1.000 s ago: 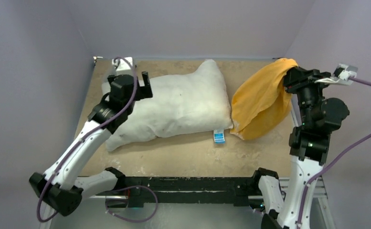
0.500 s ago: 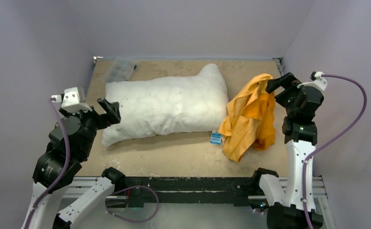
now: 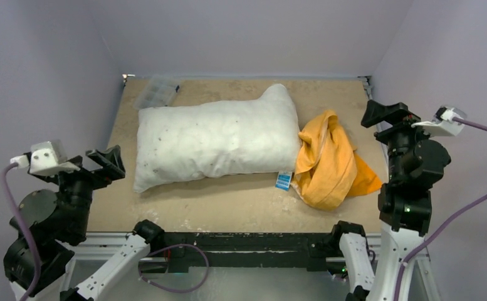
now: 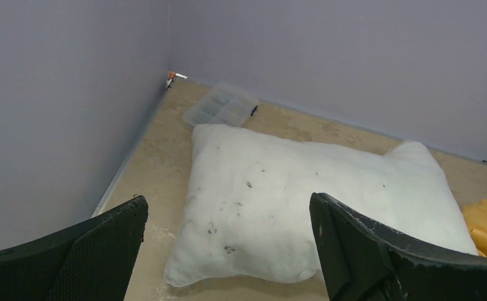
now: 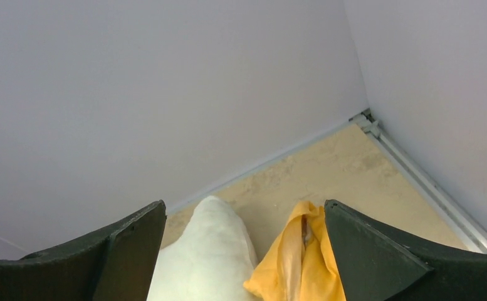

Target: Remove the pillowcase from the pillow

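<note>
The white pillow (image 3: 215, 141) lies bare across the middle of the table, speckled with small dark marks (image 4: 316, 188). The orange-yellow pillowcase (image 3: 328, 164) sits crumpled in a heap against the pillow's right end, off the pillow. My left gripper (image 3: 103, 164) hangs open off the table's near-left edge, its fingers framing the pillow (image 4: 228, 199) from a distance. My right gripper (image 3: 388, 113) is raised at the right edge, open and holding nothing. Between its fingers (image 5: 245, 207) I see the pillow's corner (image 5: 209, 257) and the pillowcase (image 5: 303, 257) below.
A clear plastic compartment box (image 3: 156, 91) sits at the far-left corner (image 4: 222, 108). A small blue-and-white tag (image 3: 284, 180) lies at the pillow's near-right corner. Purple walls close in the table on three sides, with a metal rail (image 5: 416, 169) along the right edge.
The right gripper opened and let go of the pillowcase, which dropped into a heap beside the pillow. The left arm pulled off the pillow, back to the near-left edge.
</note>
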### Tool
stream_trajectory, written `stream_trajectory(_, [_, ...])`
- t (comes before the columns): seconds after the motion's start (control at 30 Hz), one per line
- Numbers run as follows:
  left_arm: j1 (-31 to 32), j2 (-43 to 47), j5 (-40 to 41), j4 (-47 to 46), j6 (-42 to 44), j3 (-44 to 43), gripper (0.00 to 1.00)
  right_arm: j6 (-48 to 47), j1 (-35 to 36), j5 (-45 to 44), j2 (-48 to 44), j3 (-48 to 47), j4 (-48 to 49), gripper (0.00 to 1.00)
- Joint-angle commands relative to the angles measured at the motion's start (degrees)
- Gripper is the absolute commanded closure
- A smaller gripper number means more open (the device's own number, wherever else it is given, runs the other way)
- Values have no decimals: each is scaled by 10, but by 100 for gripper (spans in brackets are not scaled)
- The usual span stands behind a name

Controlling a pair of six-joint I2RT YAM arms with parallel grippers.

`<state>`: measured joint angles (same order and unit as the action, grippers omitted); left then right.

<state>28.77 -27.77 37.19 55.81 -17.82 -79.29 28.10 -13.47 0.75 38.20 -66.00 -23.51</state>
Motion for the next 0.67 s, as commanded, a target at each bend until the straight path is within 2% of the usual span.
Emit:
stream_trajectory(0.0, [-3, 44, 30, -26, 43, -23, 1, -28, 32, -81, -37, -68, 19, 1])
stream_trajectory(0.1, [-3, 74, 55, -51, 54, -21, 1, -35, 61, -123, -61, -87, 30, 1])
stream_trajectory(0.27, [-3, 100, 81, -71, 56, 1, 1, -44, 74, -136, -96, -70, 65, 1])
stream_trajectory(0.63, [-3, 84, 67, -68, 33, 30, 1, -43, 76, -138, -101, -61, 68, 1])
